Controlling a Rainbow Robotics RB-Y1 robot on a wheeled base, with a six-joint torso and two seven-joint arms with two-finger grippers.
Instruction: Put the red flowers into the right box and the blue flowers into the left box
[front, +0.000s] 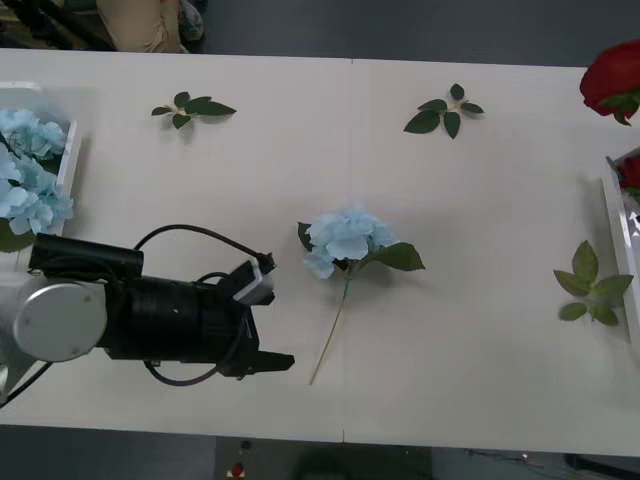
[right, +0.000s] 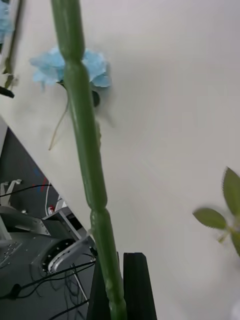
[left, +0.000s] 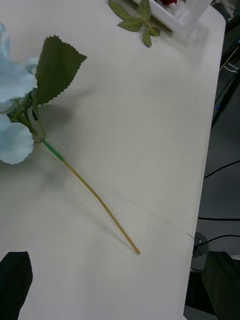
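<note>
One blue flower (front: 348, 240) lies mid-table, its stem (left: 95, 195) pointing to the near edge. My left gripper (front: 270, 360) hovers open just left of the stem's end, its black fingers (left: 15, 280) apart at the left wrist view's corners. More blue flowers (front: 28, 170) fill the left box (front: 68, 160). My right gripper (right: 116, 292) is shut on a thick green stem (right: 82, 135). A red flower (front: 612, 72) hangs high at the far right, above the right box (front: 618, 225). Another red bloom (front: 630, 172) lies in that box.
Loose green leaf sprigs lie at the far left (front: 192, 108), the far middle (front: 445, 112) and beside the right box (front: 590, 285). The table's near edge (front: 340, 432) runs just below my left arm.
</note>
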